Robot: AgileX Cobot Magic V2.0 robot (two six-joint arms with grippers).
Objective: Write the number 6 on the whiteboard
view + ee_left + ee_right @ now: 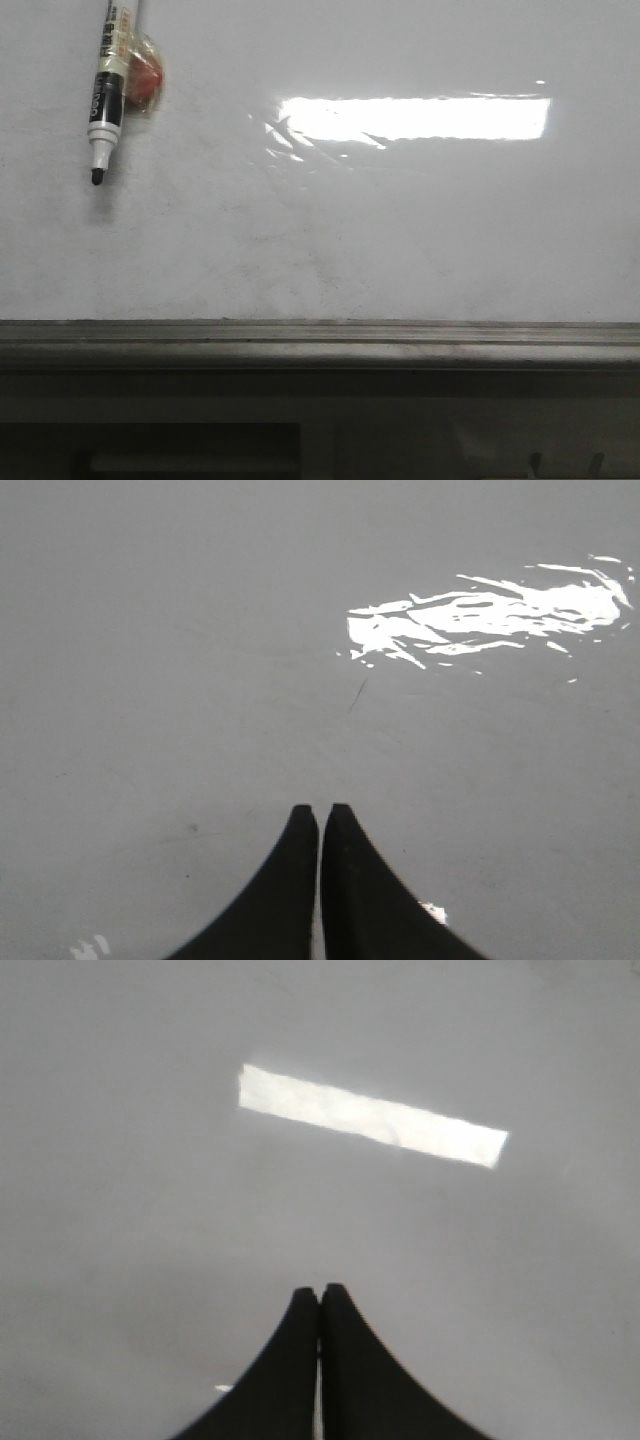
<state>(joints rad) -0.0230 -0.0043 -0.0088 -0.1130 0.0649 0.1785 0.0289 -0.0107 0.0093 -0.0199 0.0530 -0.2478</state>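
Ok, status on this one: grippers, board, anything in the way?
Left gripper shut, empty. Right gripper shut, empty. Whiteboard blank, no 6 drawn. Marker hangs at upper left, tip down, uncapped; nothing blocking.

A bright rectangular glare [415, 118] burns out the whiteboard [400, 230] just above its centre, the ledge [320, 345] below it left dim. Both wrist views are soft and grey; the right one shows the glare blurred.

A marker [106, 95] hangs tip-down at the upper left, a crumpled clear wrapper with something red [143, 78] just beside its barrel, and a dark cabinet [200, 430] sits below.
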